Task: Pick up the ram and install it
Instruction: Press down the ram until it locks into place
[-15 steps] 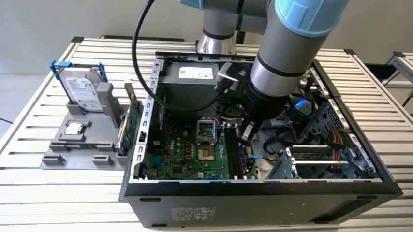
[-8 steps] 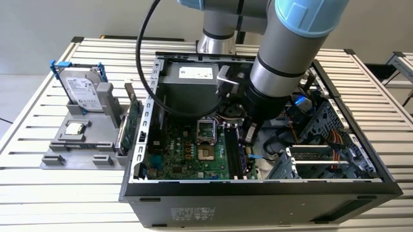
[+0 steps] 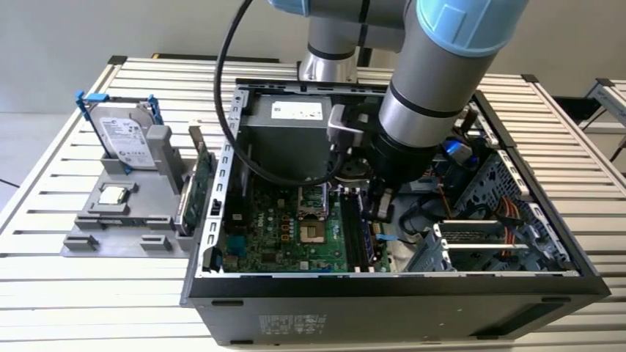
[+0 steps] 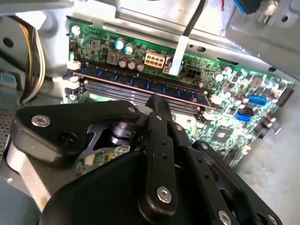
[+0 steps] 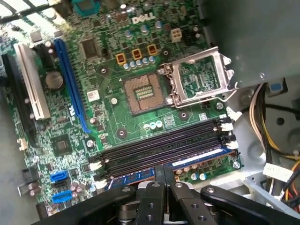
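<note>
Arm reaches down into the open computer case, with the gripper low over the motherboard at the bank of black memory slots. The ram lies along the outermost slot of that bank, the one farthest from the open processor socket; in the second wrist view its blue edge runs the full slot length, and in the first wrist view it shows as a blue strip just beyond the three bare black slots. Gripper fingers are drawn together, tips meeting in a narrow point directly over the middle of the ram; whether the tips touch the stick or sit just above it cannot be told. Nothing is held between the fingers. White latches are seen at the slot ends; whether they are clicked onto the ram cannot be told. Relative to the case, in the exterior view: a grey parts tray sits outside its wall on the exterior view's left, on the slatted table. The tray carries a silver hard drive standing upright in a blue-clipped frame, and a green circuit card stands on edge between tray and case wall. A black cable loops from the arm down into the case.
</note>
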`<act>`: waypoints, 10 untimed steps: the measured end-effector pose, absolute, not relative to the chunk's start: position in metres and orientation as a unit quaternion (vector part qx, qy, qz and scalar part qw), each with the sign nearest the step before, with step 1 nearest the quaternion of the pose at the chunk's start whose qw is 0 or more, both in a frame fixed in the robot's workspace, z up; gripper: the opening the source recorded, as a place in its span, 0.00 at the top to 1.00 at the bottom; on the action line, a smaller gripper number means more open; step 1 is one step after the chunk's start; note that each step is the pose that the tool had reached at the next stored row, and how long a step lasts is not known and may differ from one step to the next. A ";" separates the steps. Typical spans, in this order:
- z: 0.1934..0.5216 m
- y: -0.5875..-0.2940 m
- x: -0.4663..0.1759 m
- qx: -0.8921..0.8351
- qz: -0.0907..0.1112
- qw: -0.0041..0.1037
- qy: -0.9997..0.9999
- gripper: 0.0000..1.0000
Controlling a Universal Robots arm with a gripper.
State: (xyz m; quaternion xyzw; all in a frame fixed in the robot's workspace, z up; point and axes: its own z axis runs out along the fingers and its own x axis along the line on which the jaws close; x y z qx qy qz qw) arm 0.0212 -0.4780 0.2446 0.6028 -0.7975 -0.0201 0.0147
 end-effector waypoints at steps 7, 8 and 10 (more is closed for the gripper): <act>0.244 -0.478 0.021 0.644 -0.019 0.016 -0.764 1.00; 0.244 -0.478 0.021 0.650 -0.019 0.016 -0.759 1.00; 0.244 -0.478 0.021 0.661 -0.019 0.016 -0.750 1.00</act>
